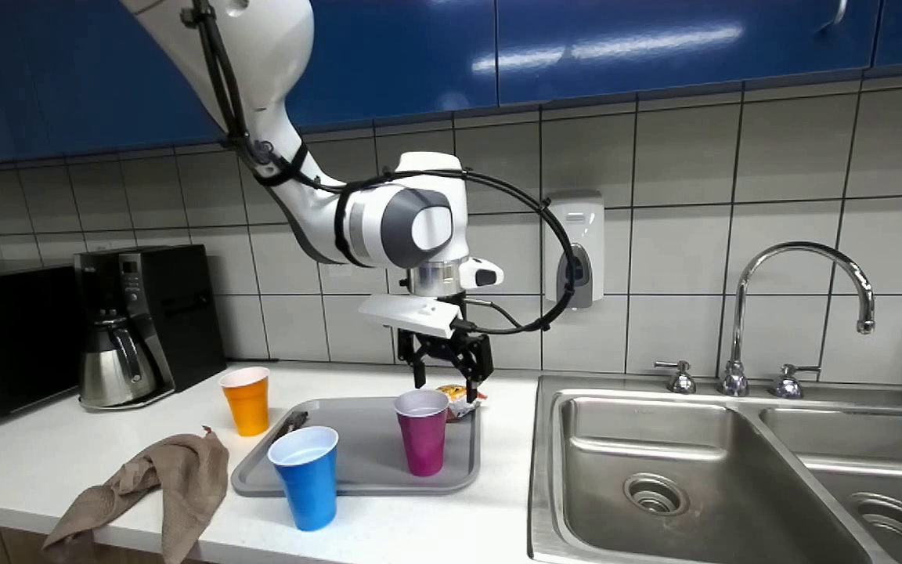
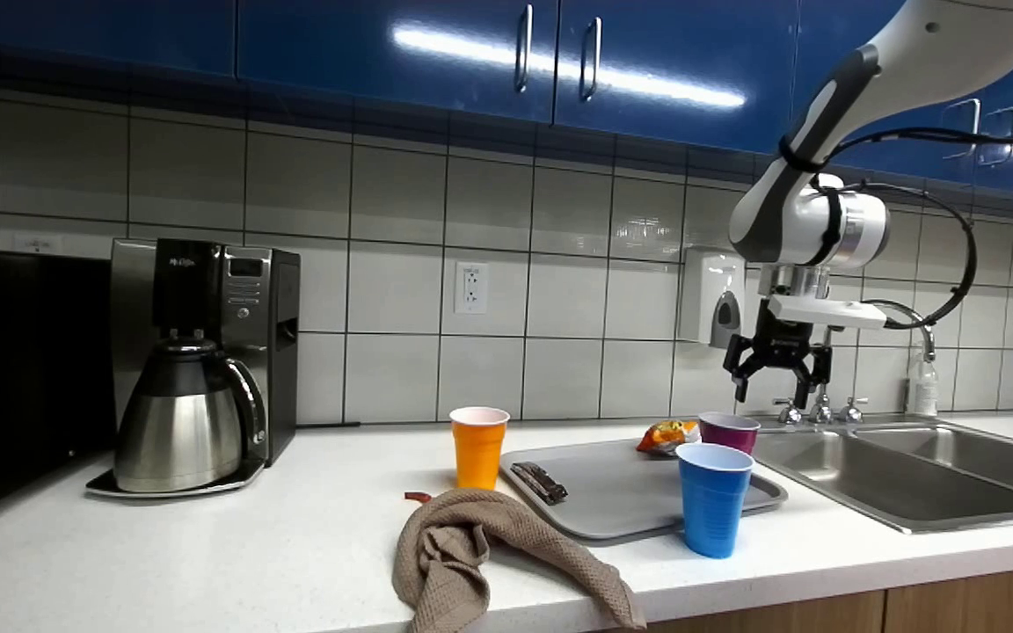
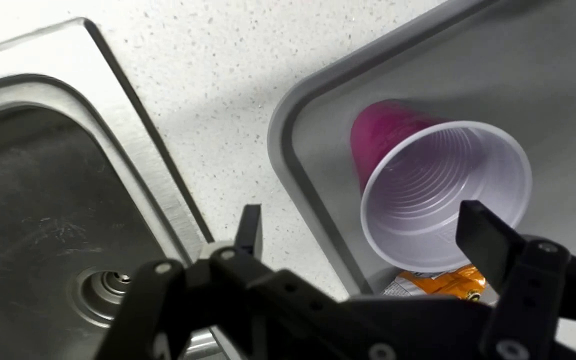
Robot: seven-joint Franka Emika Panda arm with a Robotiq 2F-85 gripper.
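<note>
In an exterior view: end effector [image 1: 446,388] spread wide and pointing down, up above the sink-side end of a gray tray [image 1: 369,446], pretty near the purple cup [image 1: 423,439]. Purple cup upright on the tray, at the end by the sink [image 1: 543,470]. Crinkly bag [image 1: 459,406] behind it, partly hidden. Blue cup [image 1: 308,486] upright on the tabletop [image 1: 502,501], just off the tray's front edge. Orange cup [image 1: 249,407] upright past the opposite end of the tray. Rumpled towel [image 1: 189,478], partly over the tabletop's edge. Back by the tiles [image 1: 678,251], a coffee maker [image 1: 189,313], a soap dispenser [image 1: 588,219] and a tall faucet [image 1: 738,313].

Also in an exterior view: end effector spread there too, with a visible gap down to the purple cup's rim. Lower part of that cup hidden behind the blue one. Dark wrapped bar [image 2: 539,482] flat on the tray, at the end near the orange cup. Tiny red bit [image 2: 418,497] on the tabletop just beside the towel, can't tell what exactly. Outlet [image 2: 471,288] up on the tiles.

Wrist view, looking down: fingers [image 3: 485,245] well apart, one across the purple cup's pale open mouth, the other over the strip of tabletop between tray and sink. Bit of orange bag just past the cup's rim, partly blocked. Drain [image 3: 103,295] at lower left.
</note>
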